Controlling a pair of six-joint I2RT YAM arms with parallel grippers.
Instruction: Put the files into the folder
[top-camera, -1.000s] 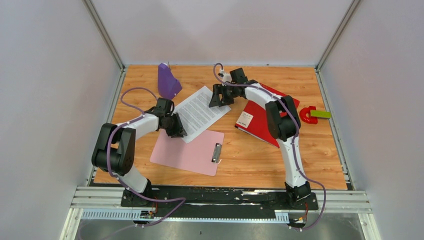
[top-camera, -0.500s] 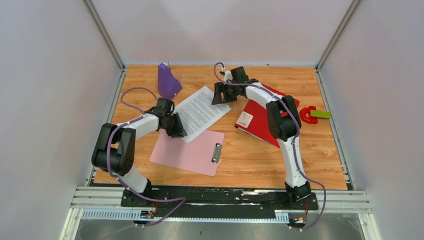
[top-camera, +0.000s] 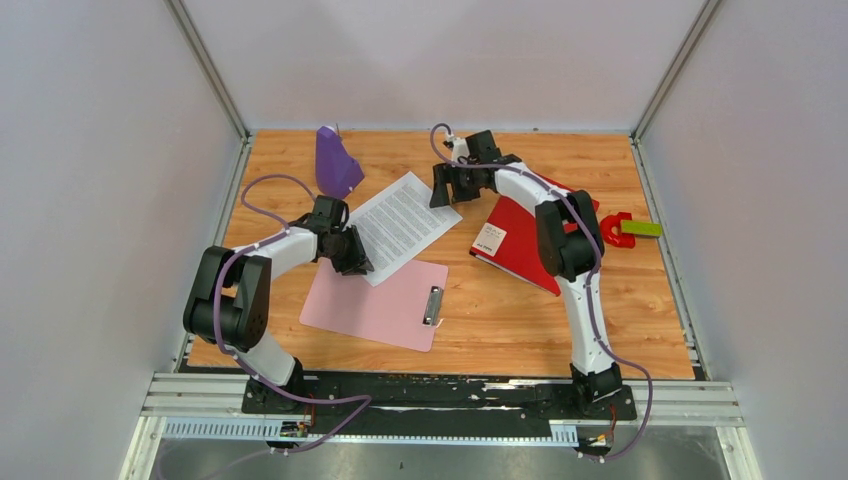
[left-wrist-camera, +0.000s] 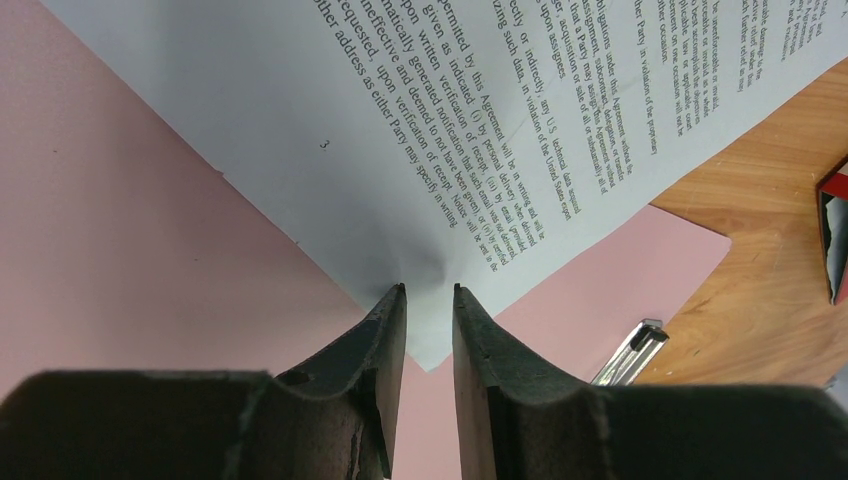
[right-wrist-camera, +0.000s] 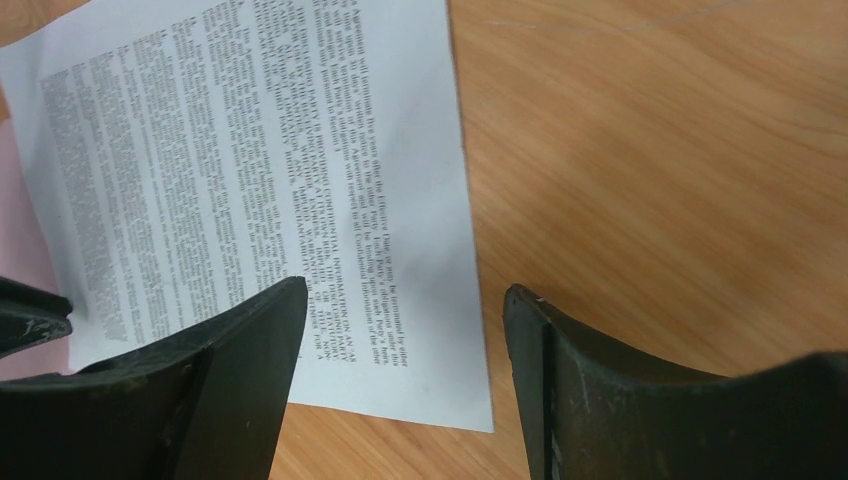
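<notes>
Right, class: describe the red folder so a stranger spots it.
On the wooden table, look right of centre, under the right arm. The flat red folder lies there; unlike the pink clipboard to its left, it bears a small white label.

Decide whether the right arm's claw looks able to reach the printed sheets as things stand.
Probably yes: the right claw hangs open directly above the files at their corner, with nothing between them and bare table beside.

You were in a robotics lab test cell, not an office. Plain pale panels (top-camera: 100, 200) on aluminium framing (top-camera: 208, 68) walled the wooden tabletop (top-camera: 500, 320) beyond and to either side of both sets of jaws. Behind them, the arms' bases sat bolted to a black plate (top-camera: 450, 385) on metal rails (top-camera: 190, 395).
</notes>
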